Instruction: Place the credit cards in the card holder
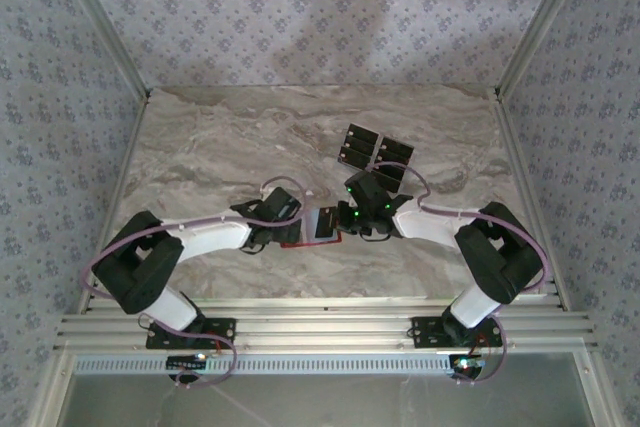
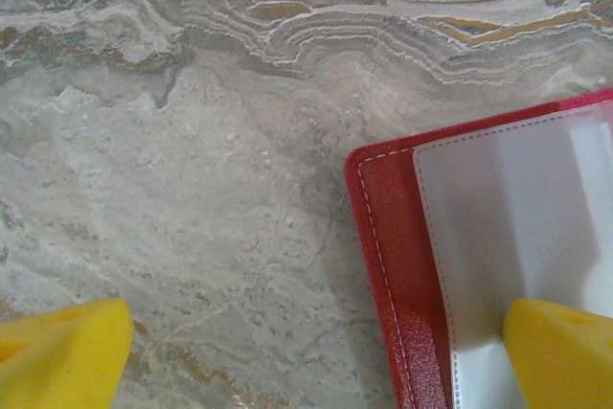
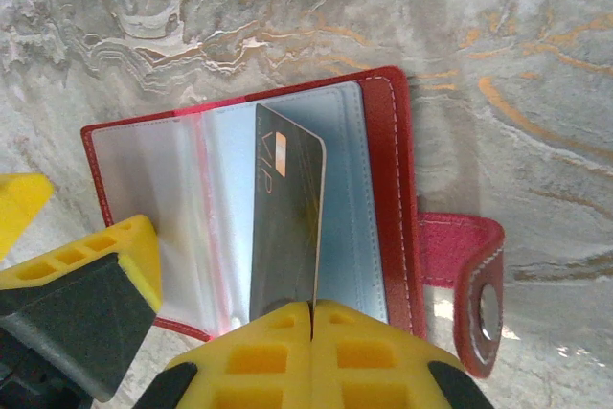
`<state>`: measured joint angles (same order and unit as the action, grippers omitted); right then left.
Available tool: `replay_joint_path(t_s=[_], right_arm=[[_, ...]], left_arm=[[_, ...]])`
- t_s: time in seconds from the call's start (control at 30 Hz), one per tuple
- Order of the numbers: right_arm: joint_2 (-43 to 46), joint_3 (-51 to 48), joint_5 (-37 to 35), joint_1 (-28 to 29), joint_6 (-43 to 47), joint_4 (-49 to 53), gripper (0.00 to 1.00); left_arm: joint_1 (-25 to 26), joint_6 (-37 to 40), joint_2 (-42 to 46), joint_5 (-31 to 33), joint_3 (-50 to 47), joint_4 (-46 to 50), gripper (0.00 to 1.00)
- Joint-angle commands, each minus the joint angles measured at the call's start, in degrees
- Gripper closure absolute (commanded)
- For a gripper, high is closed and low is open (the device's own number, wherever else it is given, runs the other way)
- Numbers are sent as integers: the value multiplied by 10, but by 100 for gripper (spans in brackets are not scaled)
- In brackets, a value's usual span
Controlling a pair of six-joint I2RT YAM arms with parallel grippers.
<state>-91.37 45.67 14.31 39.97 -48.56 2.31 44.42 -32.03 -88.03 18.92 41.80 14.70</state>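
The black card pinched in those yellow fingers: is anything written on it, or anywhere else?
"VIP": on the black card held by the right gripper, printed sideways.
Other cards farther back: too small to read.
Red wallet: no lettering visible.

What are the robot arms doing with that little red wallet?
The right gripper is shut on a black card, pointing it at the pale pockets of the open red card holder. The left gripper is open, with one yellow finger over a pocket page, seemingly steadying the holder. More black cards lie in a cluster on the table just beyond, not yet put away.
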Motion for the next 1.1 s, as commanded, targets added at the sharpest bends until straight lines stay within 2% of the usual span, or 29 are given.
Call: replay_joint_path(t_s=[0.0, 0.3, 0.63, 1.07], right_arm=[[4, 1, 30, -5, 8, -13, 100], [14, 20, 84, -2, 15, -64, 100], [-22, 27, 124, 0, 43, -109, 100], [-55, 3, 141, -12, 53, -142, 100]], left_arm=[[0, -2, 2, 9, -17, 34, 1], [0, -3, 3, 7, -19, 28, 1], [0, -2, 2, 7, -21, 25, 1], [0, -2, 1, 10, -21, 29, 1]])
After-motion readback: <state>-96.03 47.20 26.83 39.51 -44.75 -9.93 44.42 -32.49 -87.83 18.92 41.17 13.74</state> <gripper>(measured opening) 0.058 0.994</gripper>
